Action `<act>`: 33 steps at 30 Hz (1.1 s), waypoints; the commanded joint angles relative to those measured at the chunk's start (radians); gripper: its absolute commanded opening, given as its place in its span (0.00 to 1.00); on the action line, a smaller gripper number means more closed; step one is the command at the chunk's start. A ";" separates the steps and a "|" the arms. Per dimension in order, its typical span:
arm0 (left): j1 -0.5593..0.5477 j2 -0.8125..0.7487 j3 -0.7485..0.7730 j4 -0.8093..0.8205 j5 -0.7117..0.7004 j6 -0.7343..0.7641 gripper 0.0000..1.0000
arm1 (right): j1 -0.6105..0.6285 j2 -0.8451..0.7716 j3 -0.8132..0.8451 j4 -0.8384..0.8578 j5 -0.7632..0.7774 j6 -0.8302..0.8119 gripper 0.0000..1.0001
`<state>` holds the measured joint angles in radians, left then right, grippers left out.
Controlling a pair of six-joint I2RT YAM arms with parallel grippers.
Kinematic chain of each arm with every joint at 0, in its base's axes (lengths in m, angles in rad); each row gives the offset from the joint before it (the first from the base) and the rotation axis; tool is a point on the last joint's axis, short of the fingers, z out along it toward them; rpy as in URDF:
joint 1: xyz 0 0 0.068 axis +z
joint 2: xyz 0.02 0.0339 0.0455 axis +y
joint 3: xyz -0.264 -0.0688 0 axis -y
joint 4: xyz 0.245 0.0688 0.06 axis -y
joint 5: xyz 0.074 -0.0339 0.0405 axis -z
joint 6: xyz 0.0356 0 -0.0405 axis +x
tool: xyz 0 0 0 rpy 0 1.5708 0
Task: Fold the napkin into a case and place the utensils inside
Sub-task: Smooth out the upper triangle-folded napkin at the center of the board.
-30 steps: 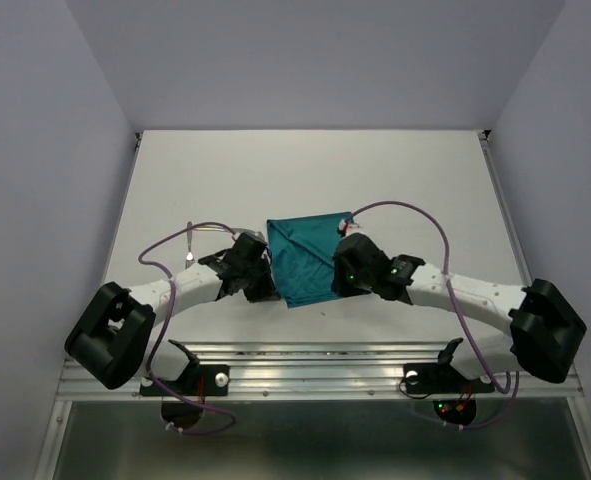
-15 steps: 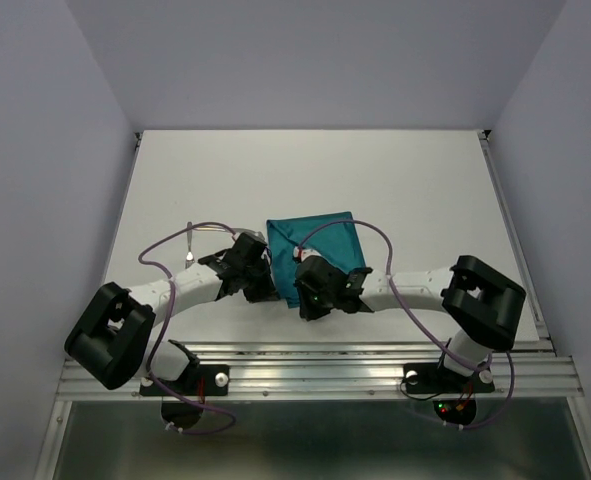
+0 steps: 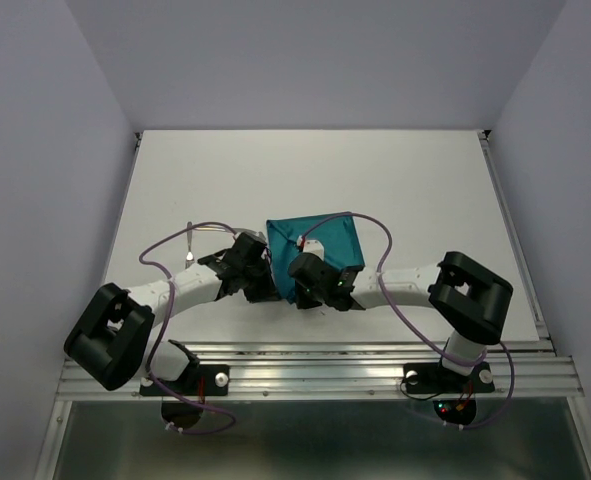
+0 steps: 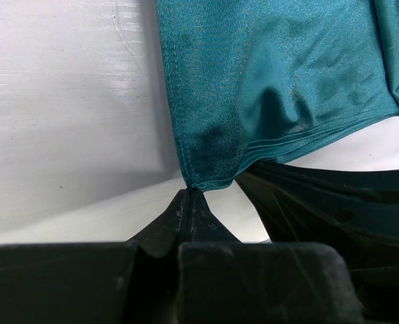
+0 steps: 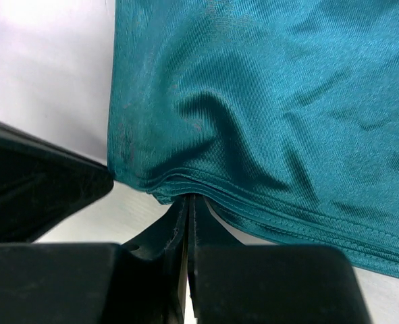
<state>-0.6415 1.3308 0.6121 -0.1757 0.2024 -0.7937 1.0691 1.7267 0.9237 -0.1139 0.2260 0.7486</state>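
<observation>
The teal napkin lies folded in the middle of the table, layered along its near edge. My left gripper is shut on the napkin's near left corner, which is pinched at the tips of the left gripper. My right gripper is just beside it, shut on the stacked near edge, which meets the tips of the right gripper. At least two slim silver utensils lie to the left of the napkin, beyond the left arm. No case shape shows.
The white table has grey walls on three sides and a metal rail along its near edge. Both gripper bodies crowd together at the napkin's near left. Purple cables arch over the cloth.
My right arm folded in and its gripper swept left from the napkin's right side to the near edge by the left gripper, closing there. The left gripper kept its hold.
</observation>
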 commanded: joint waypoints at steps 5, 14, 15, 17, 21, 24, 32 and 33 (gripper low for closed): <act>-0.004 -0.047 -0.020 -0.010 0.028 0.014 0.00 | 0.009 0.045 0.012 -0.010 0.090 0.032 0.03; -0.004 -0.131 0.026 -0.084 0.008 0.008 0.00 | 0.009 0.031 0.007 -0.012 0.079 0.032 0.03; -0.004 -0.125 0.015 -0.058 0.012 0.001 0.00 | 0.009 0.031 0.007 -0.013 0.072 0.031 0.03; -0.004 -0.091 -0.023 -0.024 0.034 -0.010 0.00 | 0.009 0.030 0.009 -0.017 0.067 0.031 0.03; -0.006 -0.041 -0.067 0.025 0.029 -0.013 0.00 | 0.009 0.011 0.004 -0.020 0.055 0.024 0.05; -0.004 -0.035 -0.078 0.036 0.028 -0.012 0.00 | 0.009 -0.003 -0.005 -0.021 0.047 0.026 0.09; -0.004 -0.113 -0.077 0.008 0.005 -0.003 0.09 | 0.009 -0.111 -0.008 -0.122 0.059 0.034 0.32; -0.004 -0.119 -0.075 0.005 0.005 0.001 0.13 | 0.009 -0.130 -0.008 -0.138 0.059 0.035 0.34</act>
<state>-0.6415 1.2663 0.5331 -0.1658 0.2214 -0.8032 1.0691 1.6890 0.9165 -0.1673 0.2596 0.7822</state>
